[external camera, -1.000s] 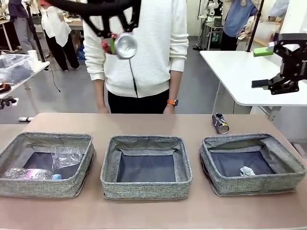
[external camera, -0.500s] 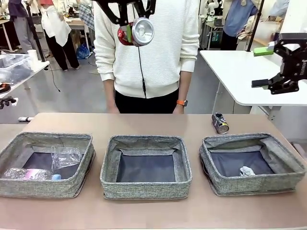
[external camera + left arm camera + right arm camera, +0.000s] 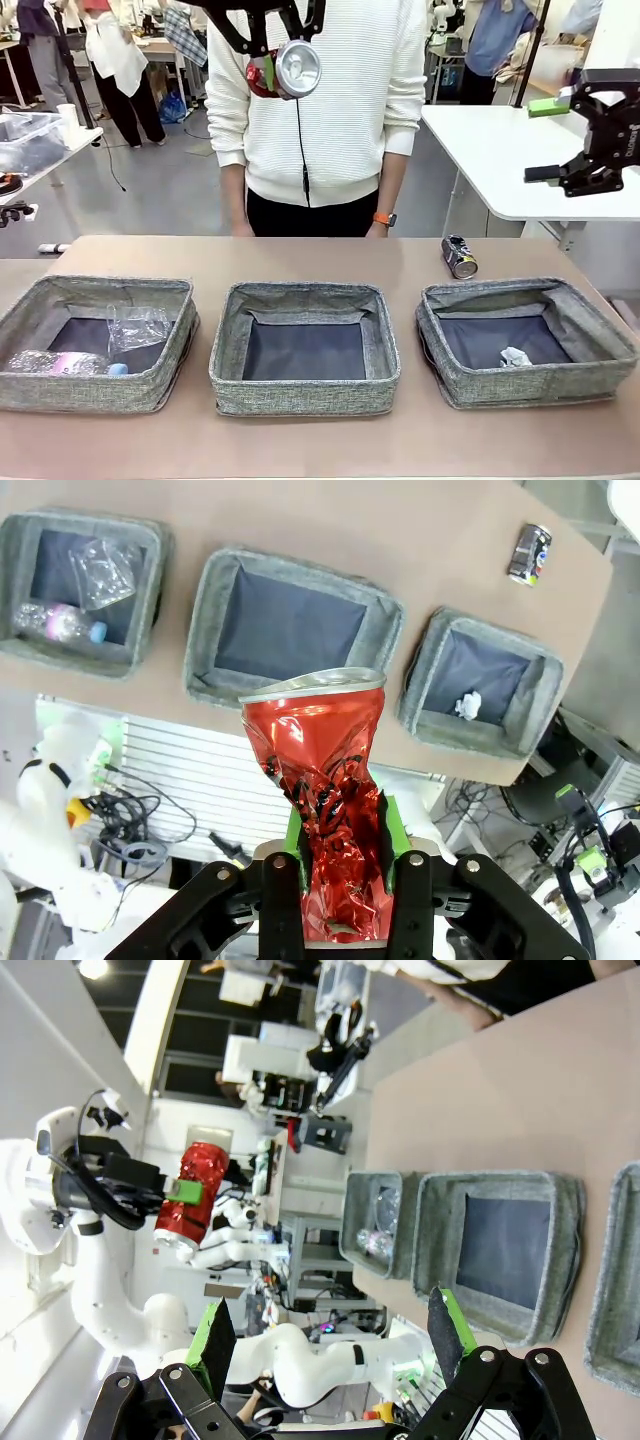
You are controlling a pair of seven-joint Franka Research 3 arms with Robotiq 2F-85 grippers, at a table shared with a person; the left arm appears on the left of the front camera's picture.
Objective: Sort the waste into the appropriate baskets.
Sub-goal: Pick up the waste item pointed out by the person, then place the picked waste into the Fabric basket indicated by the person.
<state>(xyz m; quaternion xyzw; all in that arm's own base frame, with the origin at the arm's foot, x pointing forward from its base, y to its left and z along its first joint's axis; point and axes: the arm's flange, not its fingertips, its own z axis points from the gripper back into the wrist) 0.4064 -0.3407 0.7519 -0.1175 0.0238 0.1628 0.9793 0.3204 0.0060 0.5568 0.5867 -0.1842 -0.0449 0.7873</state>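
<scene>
My left gripper clamps the crushed red can high up; right gripper gapes, empty. Next: lower over middle basket, release.

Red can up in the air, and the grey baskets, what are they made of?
The red can looks like thin metal, probably aluminium: glossy red skin, shiny silver rim, sharp crumpled creases. The baskets look like woven grey cloth, matte and speckled, with soft sagging walls; the dark flat bottoms may be another fabric.
</scene>
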